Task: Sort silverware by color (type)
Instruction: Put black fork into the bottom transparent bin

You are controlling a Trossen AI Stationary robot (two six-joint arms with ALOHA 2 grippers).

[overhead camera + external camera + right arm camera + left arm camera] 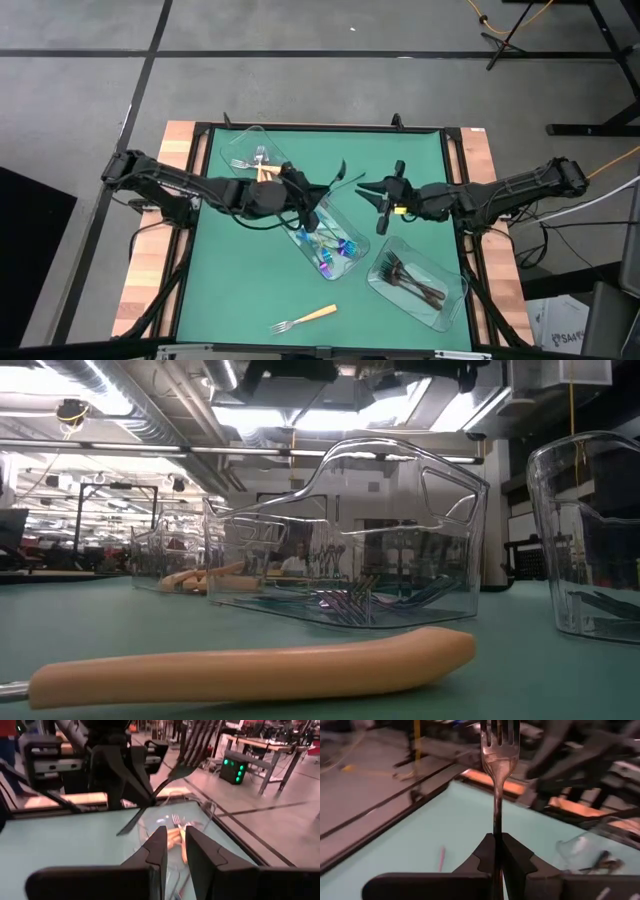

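While raised, left gripper (498,851) (fingers pinched) holds dark fork (498,755).

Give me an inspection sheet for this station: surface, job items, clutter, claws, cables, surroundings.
Surface: green mat on a wooden table.
Job items: orange-handled forks in the far-left tray; iridescent utensils in the middle tray; dark forks in the right tray; one orange-handled fork loose at the near edge.
Clutter: nothing seen.
Claws: left claw shut on a dark fork, held above the middle tray; right claw open, empty, opposite it.
Cables: bundle at the table's right side.
Surroundings: workshop floor, benches.
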